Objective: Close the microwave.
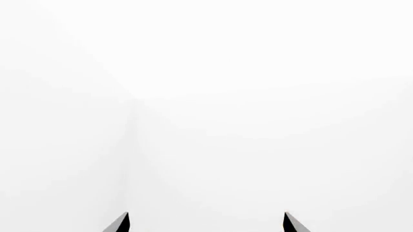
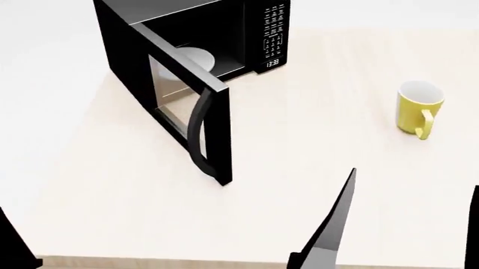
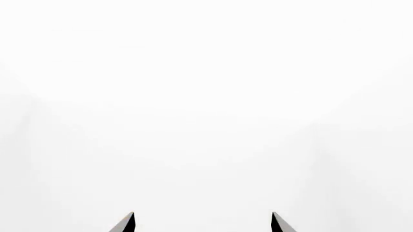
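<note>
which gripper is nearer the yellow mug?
Right. Right gripper sits low, just below the yellow mug; the left gripper is at the bottom left corner, below and left of the microwave door.

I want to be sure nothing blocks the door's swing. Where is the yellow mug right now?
In the head view the yellow mug stands upright on the table, far to the right of the microwave and well away from its open door.

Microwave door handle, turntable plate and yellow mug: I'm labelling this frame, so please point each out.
door handle (image 2: 197, 130), head view, middle of the curved black bar.
plate (image 2: 196, 57), head view, white face inside the microwave.
yellow mug (image 2: 414, 110), head view, outer wall below the rim.
</note>
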Tool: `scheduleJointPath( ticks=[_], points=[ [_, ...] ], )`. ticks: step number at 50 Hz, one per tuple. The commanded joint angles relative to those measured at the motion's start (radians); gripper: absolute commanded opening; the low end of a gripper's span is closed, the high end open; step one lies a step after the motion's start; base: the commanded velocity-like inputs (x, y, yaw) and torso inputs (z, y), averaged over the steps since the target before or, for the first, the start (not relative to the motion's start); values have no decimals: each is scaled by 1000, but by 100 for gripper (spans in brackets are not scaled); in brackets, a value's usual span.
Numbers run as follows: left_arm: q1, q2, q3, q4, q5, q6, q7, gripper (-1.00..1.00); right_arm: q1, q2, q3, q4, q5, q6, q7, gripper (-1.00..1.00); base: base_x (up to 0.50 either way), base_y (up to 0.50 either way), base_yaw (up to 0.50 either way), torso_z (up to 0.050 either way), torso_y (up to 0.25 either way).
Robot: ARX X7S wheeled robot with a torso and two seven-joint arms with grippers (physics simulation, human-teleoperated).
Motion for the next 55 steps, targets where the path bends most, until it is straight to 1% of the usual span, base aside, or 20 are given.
scheduleJointPath(
  ticks=[1, 6, 18, 27, 55],
  points=[
    [2, -8, 14, -10, 1, 6, -6, 100, 6, 20, -32, -29, 26, 80, -25, 100, 434, -176, 0, 0, 0],
    [2, -12, 18, -13, -2, 8, -9, 100, 7, 23, -38, -35, 1, 106, -18, 100, 497, -153, 0, 0, 0],
    [1, -20, 25, -14, -2, 8, -18, 100, 4, 37, -61, -32, -39, 98, -13, 100, 500, -108, 0, 0, 0],
    [0, -25, 31, -23, -2, 13, -25, 100, -4, 49, -87, -26, -76, 90, -14, 100, 500, -5, 0, 0, 0],
    [4, -40, 56, -37, -2, 21, -39, 100, -10, 68, -110, -8, -86, 78, 6, 100, 500, 0, 0, 0, 1]
  ],
)
